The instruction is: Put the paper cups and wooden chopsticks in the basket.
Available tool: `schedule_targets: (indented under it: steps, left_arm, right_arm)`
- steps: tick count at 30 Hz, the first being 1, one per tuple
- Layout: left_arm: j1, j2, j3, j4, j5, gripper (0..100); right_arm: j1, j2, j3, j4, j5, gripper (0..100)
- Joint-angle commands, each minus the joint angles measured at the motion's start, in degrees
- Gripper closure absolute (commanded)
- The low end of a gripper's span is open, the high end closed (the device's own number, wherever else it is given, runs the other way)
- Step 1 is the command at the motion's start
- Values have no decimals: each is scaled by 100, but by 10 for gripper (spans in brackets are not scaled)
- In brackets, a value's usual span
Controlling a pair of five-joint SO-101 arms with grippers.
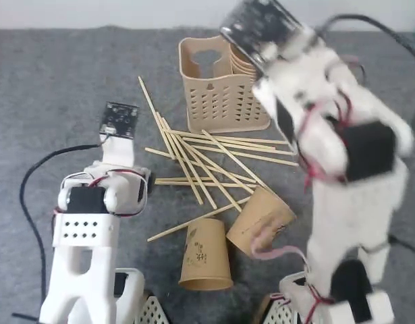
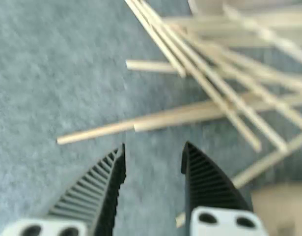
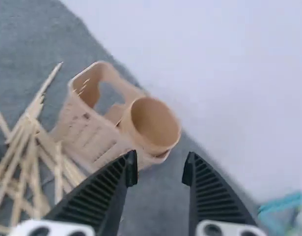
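Two loose paper cups (image 1: 206,255) and a scatter of chopsticks (image 1: 194,181) on the desk (image 1: 59,81); more cups in the basket (image 1: 217,101).

Of the two on the desk, the left cup (image 1: 206,260) has its wide end toward the near edge. The right cup (image 1: 261,219) lies on its side, long axis near-left to far-right, wide end far-right. A dozen or so chopsticks overlap between them and the basket, too tangled for an exact count; most run far-left to near-right, a few left to right. The basket stands upright at the far side, with a nested stack of cups (image 3: 153,123) in its right compartment, mouths up. The left gripper (image 2: 154,147) hangs over the chopsticks, jaws apart and holding nothing. The right gripper (image 3: 161,155) is above the basket, likewise parted and holding nothing.
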Motion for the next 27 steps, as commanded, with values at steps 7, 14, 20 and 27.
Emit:
schedule_targets:
  steps: [7,14,20,27]
  left_arm:
    - [1108,-229,-1112,2286,-2101,819]
    - [1723,-246,-2035,3174,-2813,819]
    - [2673,-545,-1868,3165,-3473,819]
    - [4536,-1837,-884,2778,-2558,876]
  right_arm:
    - [892,-1024,1266,875,-1257,843]
    - [1534,-1613,3648,488,-1248,843]
    - [2062,-1868,5952,-980,-1248,843]
    - [3231,-2105,7182,-2299,-1837,931]
